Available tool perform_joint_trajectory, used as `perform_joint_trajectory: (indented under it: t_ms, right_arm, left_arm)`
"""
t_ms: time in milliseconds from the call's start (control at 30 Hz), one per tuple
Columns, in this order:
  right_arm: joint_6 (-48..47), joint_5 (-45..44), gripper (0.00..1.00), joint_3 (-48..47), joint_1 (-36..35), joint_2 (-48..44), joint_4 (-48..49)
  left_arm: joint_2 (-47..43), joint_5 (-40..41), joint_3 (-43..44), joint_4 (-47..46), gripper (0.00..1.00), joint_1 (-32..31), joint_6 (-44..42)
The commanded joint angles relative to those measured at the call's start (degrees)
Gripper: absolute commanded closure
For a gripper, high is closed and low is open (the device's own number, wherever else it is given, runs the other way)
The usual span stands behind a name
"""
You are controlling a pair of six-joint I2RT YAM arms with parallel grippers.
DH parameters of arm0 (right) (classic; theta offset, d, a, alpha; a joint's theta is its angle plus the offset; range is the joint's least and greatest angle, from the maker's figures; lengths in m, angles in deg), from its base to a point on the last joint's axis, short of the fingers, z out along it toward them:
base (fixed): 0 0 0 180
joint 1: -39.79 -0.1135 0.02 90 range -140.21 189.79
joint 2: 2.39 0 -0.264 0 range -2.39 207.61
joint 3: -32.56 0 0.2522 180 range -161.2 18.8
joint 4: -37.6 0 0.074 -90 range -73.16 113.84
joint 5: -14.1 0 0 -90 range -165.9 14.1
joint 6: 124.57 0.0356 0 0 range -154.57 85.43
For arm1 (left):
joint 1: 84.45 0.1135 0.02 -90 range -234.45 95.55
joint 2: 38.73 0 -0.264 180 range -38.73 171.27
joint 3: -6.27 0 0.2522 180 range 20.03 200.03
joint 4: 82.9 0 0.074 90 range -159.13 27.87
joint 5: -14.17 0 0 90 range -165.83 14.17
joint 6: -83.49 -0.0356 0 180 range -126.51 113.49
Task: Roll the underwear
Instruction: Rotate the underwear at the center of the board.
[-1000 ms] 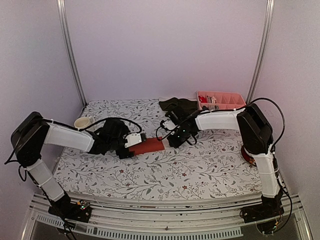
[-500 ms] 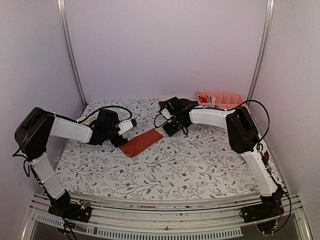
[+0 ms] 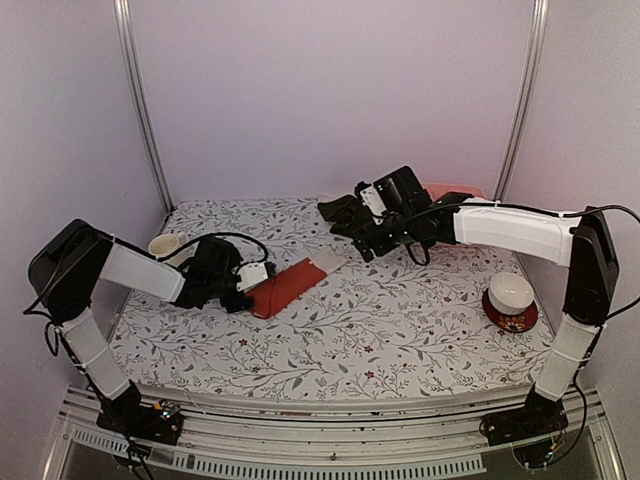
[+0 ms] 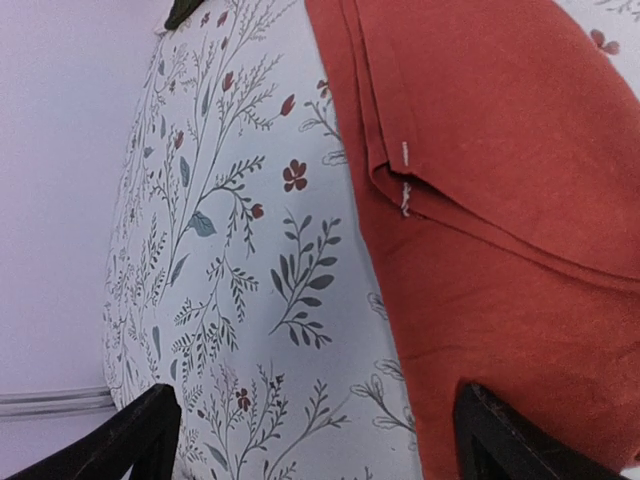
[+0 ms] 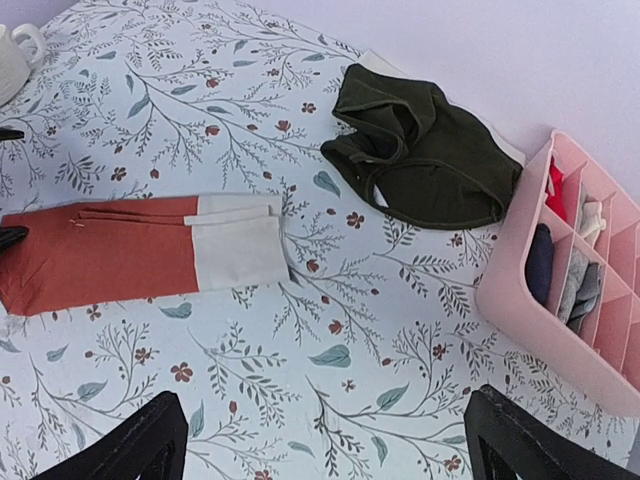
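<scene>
Rust-red underwear [image 3: 288, 285], folded into a long flat strip with a whitish band at one end, lay slantwise on the flower-printed surface [image 3: 380, 330]. From where I stood, its red end sat right at the left pincer [image 4: 315, 440]. That pincer was spread wide and gripped nothing, with one fingertip over the cloth's corner and the other over bare surface beside it. The right pincer [image 5: 330, 440] was likewise released and empty, hanging high and well apart from the strip. The whitish end lay below and to its left. A crumpled piece of dark olive underwear [image 5: 425, 160] lay ahead of it, and a pink plastic divided tray [image 5: 570, 290] stood off to its right.

By my reckoning the rolling had not begun, since the strip was flat from end to end. The trouble I could foresee sat at the left pincer. The fold showed stacked edges there, and a nip that caught only the top layer would peel the fold open instead of turning the whole end over. With nothing pinning the whitish end, a push along the surface might simply slide the strip or ruck up the printed cover under it. A slanted start would also give a crooked, loose roll. The right pincer, if it came down carelessly, could snag the olive piece, which lay near the whitish end.
</scene>
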Motion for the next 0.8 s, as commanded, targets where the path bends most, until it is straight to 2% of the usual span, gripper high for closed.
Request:
perform_joint_trajectory:
  t_ms: [0,133,267,333,433,500,600,767]
  right_arm:
    - [4.24,-1.96,0.01,7.55,-1.71,-2.96,1.25]
    - [5.06,-3.06,0.01,11.52,-3.17,-5.82,2.59]
    - [4.98,-3.4,0.01,14.84,-5.05,-7.41,4.84]
    - [3.66,-3.46,0.01,17.63,-6.38,-8.22,7.83]
    - [-0.8,-3.94,0.01,21.53,-9.59,-9.18,12.19]
    - [-3.55,-4.28,0.01,22.68,-11.92,-9.34,14.43]
    - [-9.19,-3.04,0.01,25.12,-15.52,-9.44,18.64]
    - [-16.72,-0.01,0.01,25.42,-20.8,-5.36,22.94]
  left_arm:
    - [-3.0,-1.59,-5.45,3.4,0.02,-4.52,-1.47]
    - [-4.08,-0.93,-6.02,8.52,0.02,-9.65,2.44]
    - [-3.73,-2.35,-1.79,16.1,0.01,-16.92,10.42]
    - [-4.09,-7.09,1.71,20.2,0.02,-19.75,13.84]
    - [-7.32,-18.25,4.57,23.62,0.02,-21.58,15.06]
    - [-10.77,-22.45,4.36,23.0,0.01,-21.61,14.91]
    - [-15.98,-23.95,2.53,21.39,0.02,-19.97,13.7]
    - [-25.96,-30.59,-4.74,13.62,0.01,-8.61,11.84]
